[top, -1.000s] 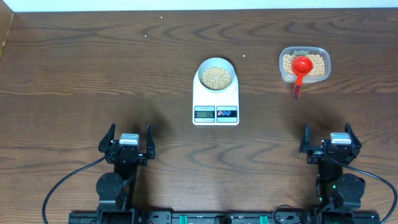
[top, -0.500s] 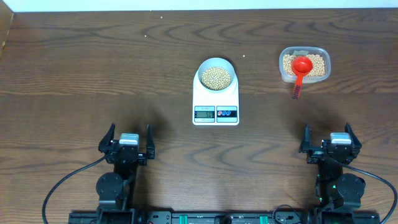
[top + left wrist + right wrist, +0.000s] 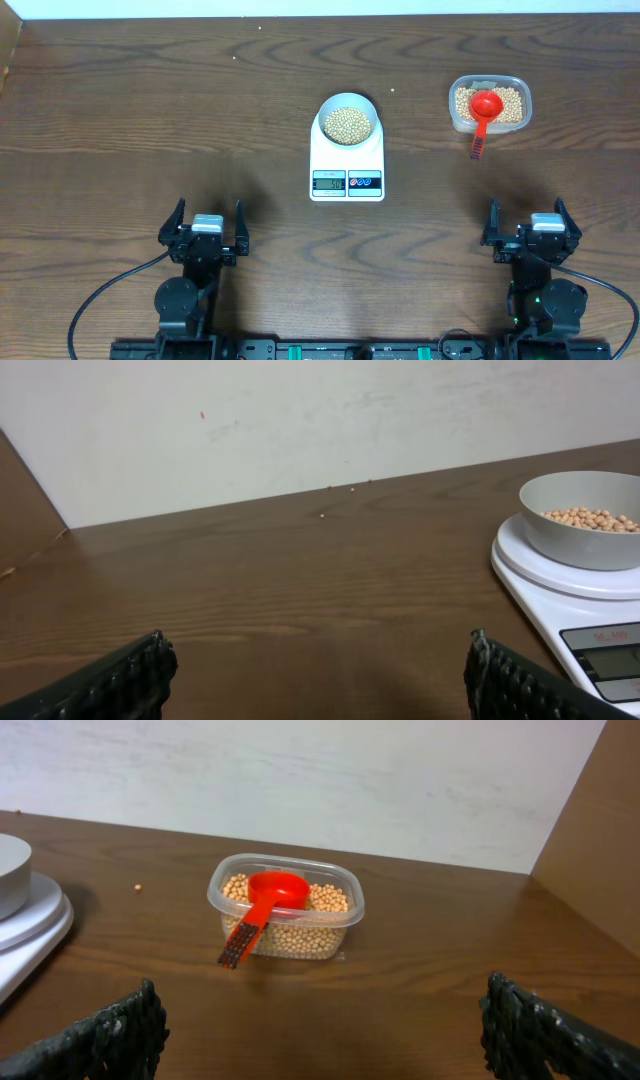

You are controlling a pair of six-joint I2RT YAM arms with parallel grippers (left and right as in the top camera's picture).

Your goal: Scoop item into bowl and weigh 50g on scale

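Note:
A small pale bowl [image 3: 347, 121] [image 3: 585, 518] holding tan beans [image 3: 348, 123] [image 3: 590, 517] sits on the white scale [image 3: 347, 160] [image 3: 560, 585] at the table's middle. At the back right, a clear plastic tub [image 3: 489, 104] [image 3: 287, 909] holds more beans, with a red scoop [image 3: 484, 112] [image 3: 265, 903] resting in it, handle over the near rim. My left gripper [image 3: 205, 228] [image 3: 318, 675] stands open near the front left, with nothing between its fingers. My right gripper [image 3: 529, 226] [image 3: 320, 1025] stands open near the front right, also holding nothing.
A few stray beans [image 3: 322, 514] lie near the back wall, one [image 3: 137, 887] left of the tub. A wooden side panel [image 3: 595, 840] rises at the right edge, another [image 3: 25, 490] at the left. Bare wood lies between grippers and scale.

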